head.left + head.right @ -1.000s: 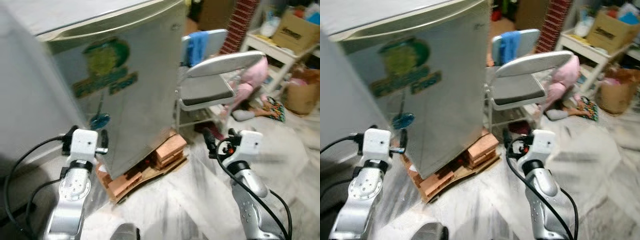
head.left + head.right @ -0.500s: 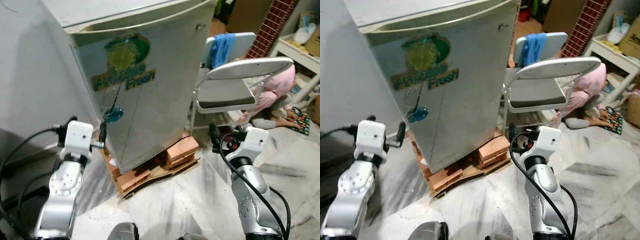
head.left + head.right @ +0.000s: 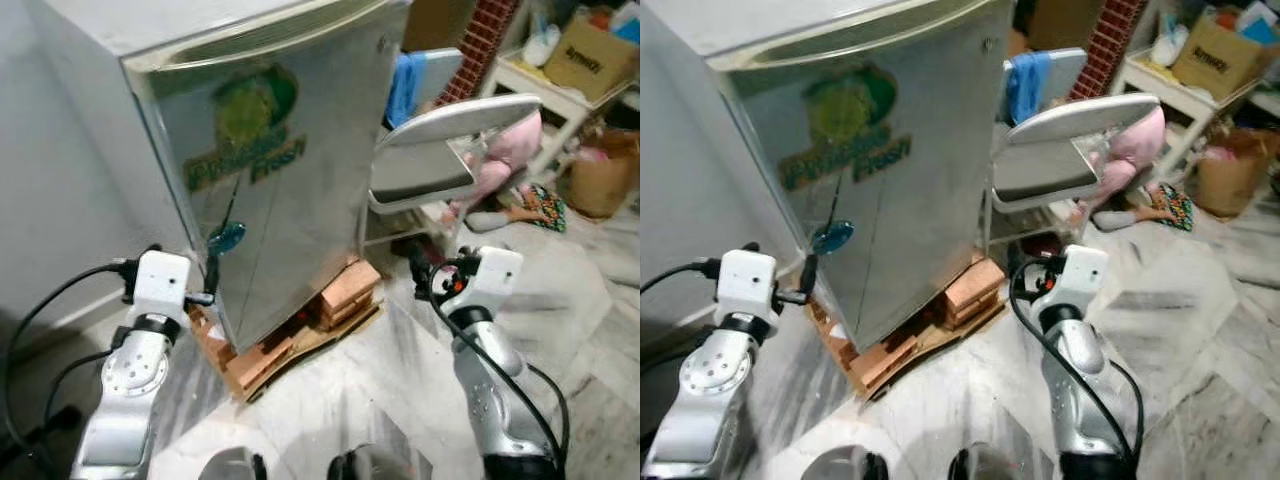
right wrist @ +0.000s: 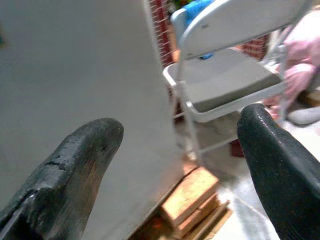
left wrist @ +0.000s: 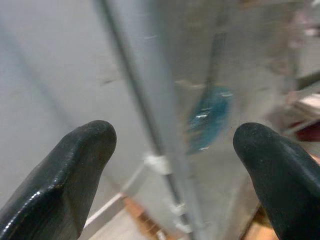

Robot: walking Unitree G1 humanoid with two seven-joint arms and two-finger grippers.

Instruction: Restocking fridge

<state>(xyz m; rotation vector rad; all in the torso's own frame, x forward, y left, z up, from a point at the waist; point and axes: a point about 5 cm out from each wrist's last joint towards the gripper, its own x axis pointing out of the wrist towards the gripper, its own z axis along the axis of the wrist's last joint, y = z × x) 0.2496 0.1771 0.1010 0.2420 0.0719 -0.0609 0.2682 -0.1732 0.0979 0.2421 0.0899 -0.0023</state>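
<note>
Fridge (image 3: 280, 170) stands shut at centre frame on bricks (image 3: 345, 295). Left gripper (image 5: 175, 165) is spread at its door edge, right gripper (image 4: 175, 165) spread too; best hook that edge squarely.

fridge (image 3: 270, 170) top cut off by frame | door sticker (image 3: 245, 135) text blurred | person (image 3: 500, 165) mostly hidden behind chair (image 3: 430, 165)
</note>
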